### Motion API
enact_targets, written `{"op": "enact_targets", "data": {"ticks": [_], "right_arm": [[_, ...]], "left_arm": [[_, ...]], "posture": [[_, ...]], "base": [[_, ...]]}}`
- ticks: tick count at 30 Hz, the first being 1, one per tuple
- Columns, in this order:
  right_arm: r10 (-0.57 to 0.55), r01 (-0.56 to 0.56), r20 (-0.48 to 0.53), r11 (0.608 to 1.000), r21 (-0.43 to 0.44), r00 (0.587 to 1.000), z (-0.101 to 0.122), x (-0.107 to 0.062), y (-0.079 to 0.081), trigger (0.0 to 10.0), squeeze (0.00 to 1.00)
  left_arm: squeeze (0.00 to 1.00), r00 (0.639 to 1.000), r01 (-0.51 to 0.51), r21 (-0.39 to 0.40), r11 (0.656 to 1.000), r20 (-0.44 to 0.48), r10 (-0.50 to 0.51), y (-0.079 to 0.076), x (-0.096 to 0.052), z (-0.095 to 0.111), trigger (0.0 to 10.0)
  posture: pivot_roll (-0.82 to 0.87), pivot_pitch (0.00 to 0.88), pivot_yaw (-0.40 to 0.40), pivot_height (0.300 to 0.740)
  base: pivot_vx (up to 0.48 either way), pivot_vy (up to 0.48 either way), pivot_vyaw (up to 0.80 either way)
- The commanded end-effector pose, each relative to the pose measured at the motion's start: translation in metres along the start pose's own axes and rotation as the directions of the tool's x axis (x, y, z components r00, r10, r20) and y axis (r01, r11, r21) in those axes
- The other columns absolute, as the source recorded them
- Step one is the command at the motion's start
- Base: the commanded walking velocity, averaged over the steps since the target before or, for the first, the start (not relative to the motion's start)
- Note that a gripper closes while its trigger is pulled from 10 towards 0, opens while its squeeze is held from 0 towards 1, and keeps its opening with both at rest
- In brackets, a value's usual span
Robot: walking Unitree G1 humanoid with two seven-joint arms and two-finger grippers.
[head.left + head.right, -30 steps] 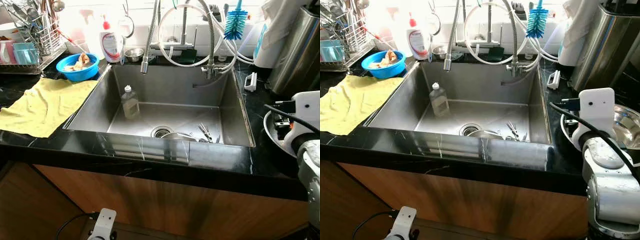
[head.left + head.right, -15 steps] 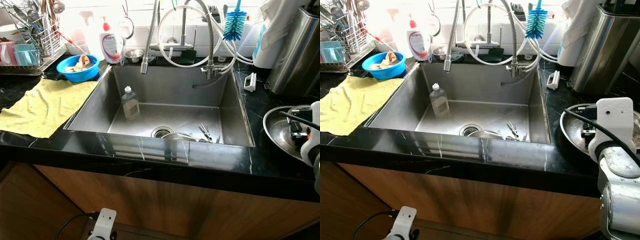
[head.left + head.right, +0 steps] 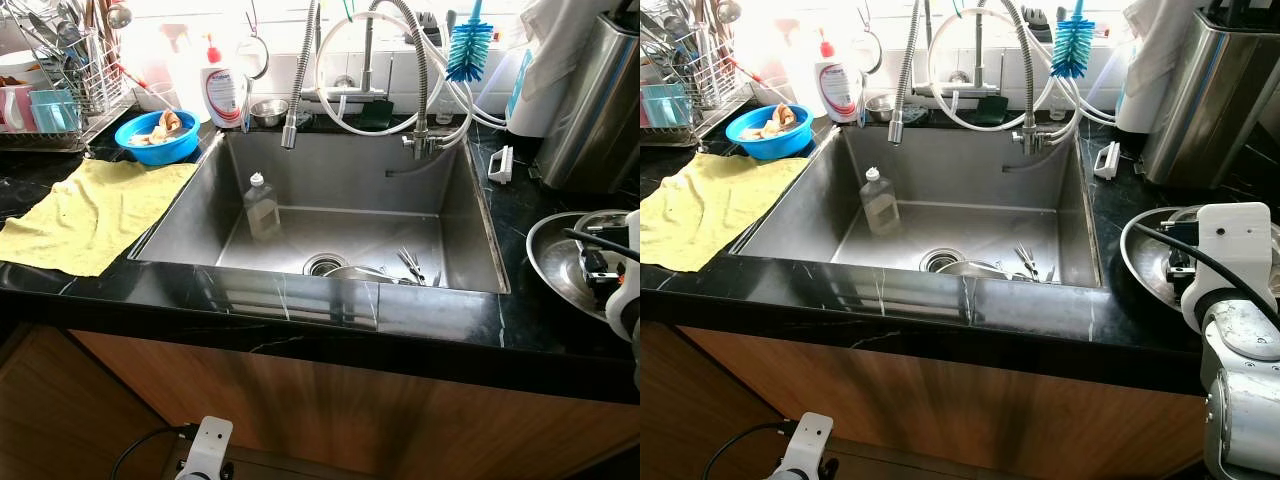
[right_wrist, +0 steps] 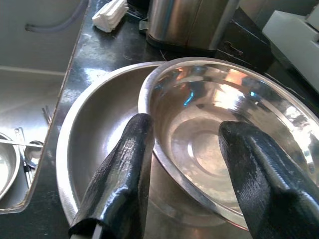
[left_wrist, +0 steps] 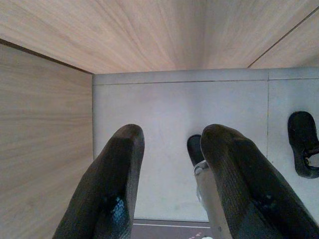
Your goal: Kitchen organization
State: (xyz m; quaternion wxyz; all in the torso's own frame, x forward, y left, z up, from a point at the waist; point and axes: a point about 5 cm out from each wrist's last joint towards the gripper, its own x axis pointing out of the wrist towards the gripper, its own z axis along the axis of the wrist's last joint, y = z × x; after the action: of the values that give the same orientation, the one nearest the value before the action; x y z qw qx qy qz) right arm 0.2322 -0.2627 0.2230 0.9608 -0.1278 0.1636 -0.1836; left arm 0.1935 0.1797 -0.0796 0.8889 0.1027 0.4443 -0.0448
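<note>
yellow cloth (image 3: 90, 212) on counter, far left of right gripper | blue brush (image 3: 470, 48) by tap | wood cabinet (image 3: 330, 400) below

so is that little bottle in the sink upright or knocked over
Upright. The bottle stands on the sink floor near the left wall, cap on top, apart from the utensils by the drain.

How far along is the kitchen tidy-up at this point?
Early. Done: the dish rack already holds utensils and cups. In hand: the right gripper, open, straddles the rim of a steel bowl nested in a larger steel bowl on the counter, not yet gripping. Left: a plastic bottle and cutlery lie in the sink; the left gripper hangs idle.
</note>
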Motion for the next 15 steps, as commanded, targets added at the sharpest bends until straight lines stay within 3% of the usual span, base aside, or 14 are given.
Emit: {"op": "enact_targets", "data": {"ticks": [1, 7, 8, 15], "right_arm": [[0.014, -0.014, 0.044, 1.0, 0.014, 0.999, 0.008, -0.004, 0.0, 10.0, 1.0], [0.018, -0.019, 0.031, 1.0, 0.017, 0.999, 0.006, -0.003, -0.001, 10.0, 0.96], [0.023, -0.023, 0.027, 1.0, 0.013, 0.999, 0.005, -0.003, -0.001, 10.0, 0.0], [0.059, -0.06, 0.003, 0.998, 0.014, 0.998, -0.002, -0.001, 0.003, 10.0, 0.0]], "left_arm": [[0.0, 1.0, -0.004, 0.009, 1.0, -0.001, 0.004, 0.003, 0.0, 0.0, 10.0], [0.0, 1.0, -0.003, 0.008, 1.0, -0.002, 0.003, 0.003, 0.0, 0.0, 10.0], [0.0, 1.0, -0.003, 0.008, 1.0, -0.002, 0.003, 0.003, 0.0, 0.0, 10.0], [0.0, 1.0, -0.003, 0.006, 1.0, -0.002, 0.003, 0.003, 0.0, 0.0, 10.0]], "posture": [[-0.24, 0.0, 0.069, 0.74], [-0.24, 0.0, 0.068, 0.74], [-0.24, 0.0, 0.068, 0.74], [-0.24, 0.0, 0.066, 0.74]], "base": [[0.0, 0.0, 0.0], [0.0, 0.0, 0.0], [0.0, 0.0, 0.0], [0.0, 0.0, 0.0]]}}
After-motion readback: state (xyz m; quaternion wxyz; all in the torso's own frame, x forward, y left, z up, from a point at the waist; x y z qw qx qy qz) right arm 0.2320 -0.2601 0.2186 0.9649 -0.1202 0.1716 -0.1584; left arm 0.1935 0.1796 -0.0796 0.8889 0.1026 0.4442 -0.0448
